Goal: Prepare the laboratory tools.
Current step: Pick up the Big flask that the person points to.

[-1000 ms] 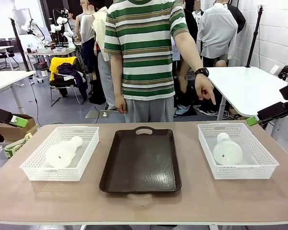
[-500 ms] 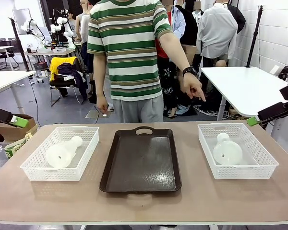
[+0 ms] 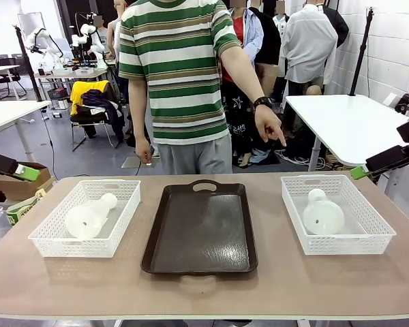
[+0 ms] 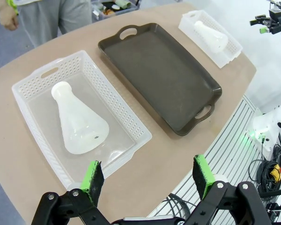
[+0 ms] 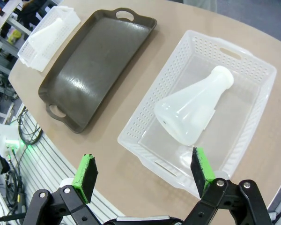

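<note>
**A:** Front view: where are the flasks?

**B:** We find the left flask (image 3: 88, 216) lying in the left basket (image 3: 54, 246) by the worktop's (image 3: 204, 289) left edge. The right flask (image 3: 322, 215) lies in the right basket (image 3: 347, 246) by the right edge.

**A:** Left wrist view?

**B:** Our left claw (image 4: 147, 173) is spread and empty. The left flask lies just ahead, base toward us, neck pointing away.

**A:** Right wrist view?

**B:** Our right claw (image 5: 143, 171) is likewise spread and empty. The right flask lies ahead, slightly off-centre, base nearest. We judge each arm nearer its own flask.
</note>
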`<state>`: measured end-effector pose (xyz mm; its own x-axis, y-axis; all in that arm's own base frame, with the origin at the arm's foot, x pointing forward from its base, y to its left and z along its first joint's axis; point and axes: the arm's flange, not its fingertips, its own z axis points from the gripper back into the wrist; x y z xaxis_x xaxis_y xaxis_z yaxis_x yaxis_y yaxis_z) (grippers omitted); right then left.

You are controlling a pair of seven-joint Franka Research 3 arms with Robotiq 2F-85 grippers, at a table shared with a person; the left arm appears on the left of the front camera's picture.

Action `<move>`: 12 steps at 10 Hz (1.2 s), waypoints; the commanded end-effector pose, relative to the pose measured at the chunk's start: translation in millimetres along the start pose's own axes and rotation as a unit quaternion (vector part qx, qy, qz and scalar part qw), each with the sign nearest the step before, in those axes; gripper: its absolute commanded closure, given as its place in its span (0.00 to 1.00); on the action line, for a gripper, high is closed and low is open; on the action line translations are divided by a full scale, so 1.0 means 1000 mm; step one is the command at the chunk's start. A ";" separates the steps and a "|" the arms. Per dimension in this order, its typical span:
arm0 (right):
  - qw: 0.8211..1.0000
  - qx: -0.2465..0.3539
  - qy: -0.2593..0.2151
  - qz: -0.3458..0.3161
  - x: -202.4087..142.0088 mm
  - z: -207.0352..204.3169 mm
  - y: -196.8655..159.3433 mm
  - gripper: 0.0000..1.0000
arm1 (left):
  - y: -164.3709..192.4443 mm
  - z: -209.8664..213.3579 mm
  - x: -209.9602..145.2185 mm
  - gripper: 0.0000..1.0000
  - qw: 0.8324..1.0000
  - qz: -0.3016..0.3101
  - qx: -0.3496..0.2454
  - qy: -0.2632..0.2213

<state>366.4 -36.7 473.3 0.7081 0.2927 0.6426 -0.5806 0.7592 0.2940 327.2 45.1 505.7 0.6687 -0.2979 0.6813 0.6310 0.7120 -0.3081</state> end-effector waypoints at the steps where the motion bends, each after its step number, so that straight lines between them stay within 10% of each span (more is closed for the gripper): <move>1: 1.000 0.010 -0.006 0.006 -0.002 -0.003 -0.003 0.00 | 0.002 0.001 0.000 0.00 1.000 -0.006 -0.008 -0.004; 6: 1.000 0.000 0.000 0.000 0.000 0.000 0.000 0.00 | 0.002 0.001 0.000 0.00 1.000 -0.006 -0.008 -0.004; 12: 0.963 -0.191 0.117 -0.152 0.133 -0.057 -0.006 0.00 | 0.002 0.001 0.000 0.00 1.000 -0.006 -0.008 -0.004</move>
<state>464.7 21.1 508.0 0.8655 0.1636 0.4735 -0.2780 0.9432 0.1822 327.3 44.1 505.8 0.6689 -0.3007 0.6798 0.6313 0.7126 -0.3060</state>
